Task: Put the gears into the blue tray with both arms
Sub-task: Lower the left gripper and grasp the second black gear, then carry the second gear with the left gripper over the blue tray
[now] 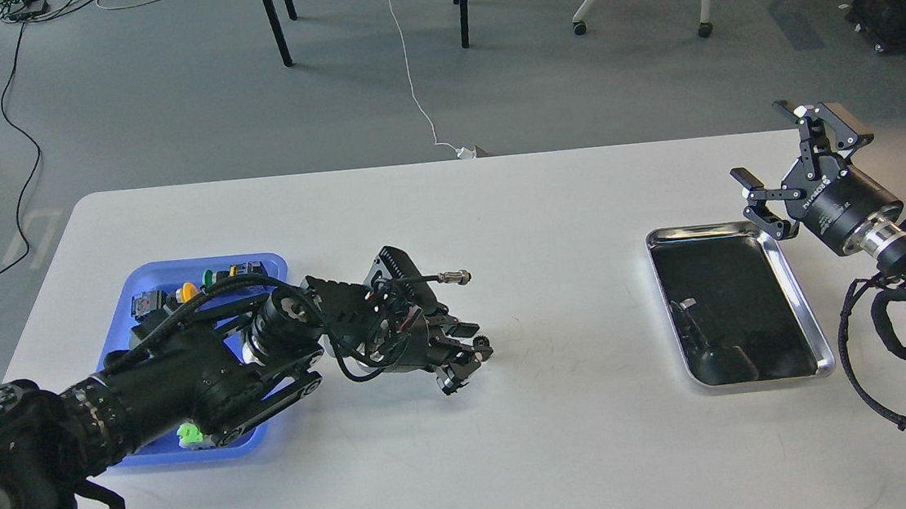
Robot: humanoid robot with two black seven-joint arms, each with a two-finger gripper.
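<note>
Two arms are in my head view, and no gear that I can pick out for certain. My left gripper [462,360] sits low over the white table [546,197], just right of the blue tray [145,275]; it is dark and tangled with cable, so I cannot tell how its jaws stand or whether they pinch anything. My right gripper [774,177] hangs above the far corner of the steel tray [826,353], jaws spread, nothing between them. Coloured push-button switches [187,292] crowd the blue tray, and my left forearm hides much of it. My worry: a gear dropped blind could bounce off a switch, or the elbow could drag the tray.
</note>
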